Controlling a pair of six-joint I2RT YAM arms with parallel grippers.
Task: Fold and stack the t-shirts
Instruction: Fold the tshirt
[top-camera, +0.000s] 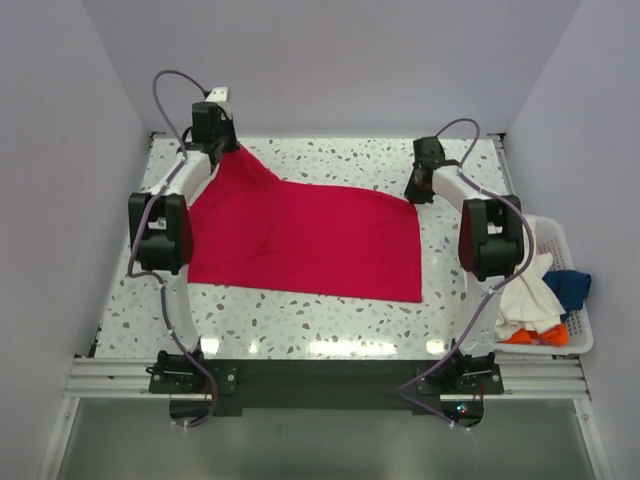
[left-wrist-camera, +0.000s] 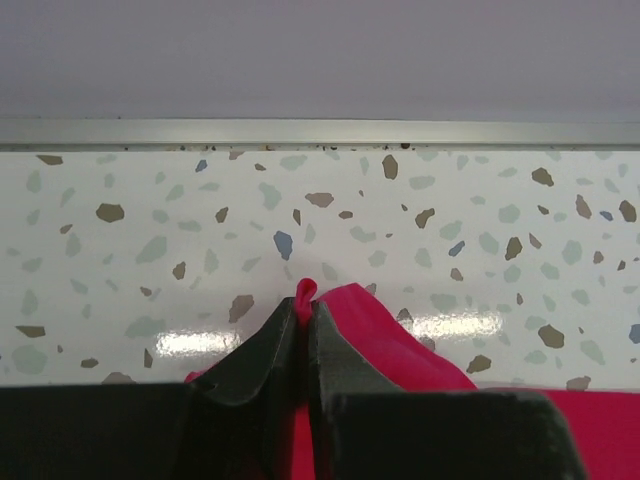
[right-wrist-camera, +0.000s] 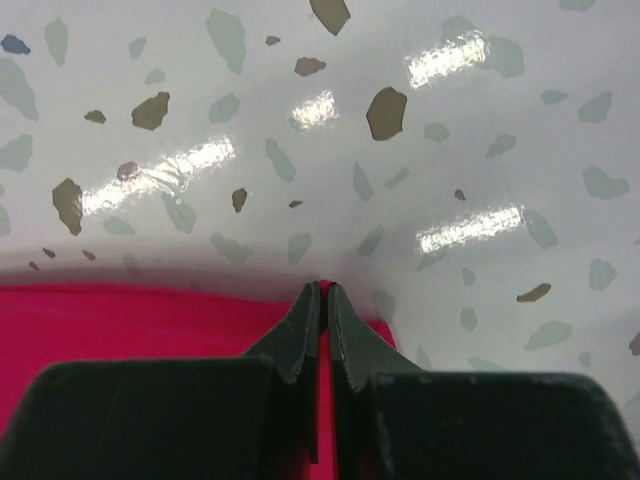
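The crimson-red t-shirt (top-camera: 305, 240) lies spread across the middle of the speckled table. My left gripper (top-camera: 226, 150) is shut on its far left corner, a pinch of red cloth (left-wrist-camera: 305, 292) sticking out between the fingertips, the cloth lifted there. My right gripper (top-camera: 414, 192) is shut on the shirt's far right corner, red cloth (right-wrist-camera: 150, 320) showing between and beside the fingers. Cream-white (top-camera: 525, 290), dark blue (top-camera: 570, 288) and orange (top-camera: 528, 337) shirts lie bunched in the basket at right.
The white slatted basket (top-camera: 580, 335) sits off the table's right edge beside the right arm. A metal rail (left-wrist-camera: 320, 132) and the grey back wall close the far side. Walls stand at left and right.
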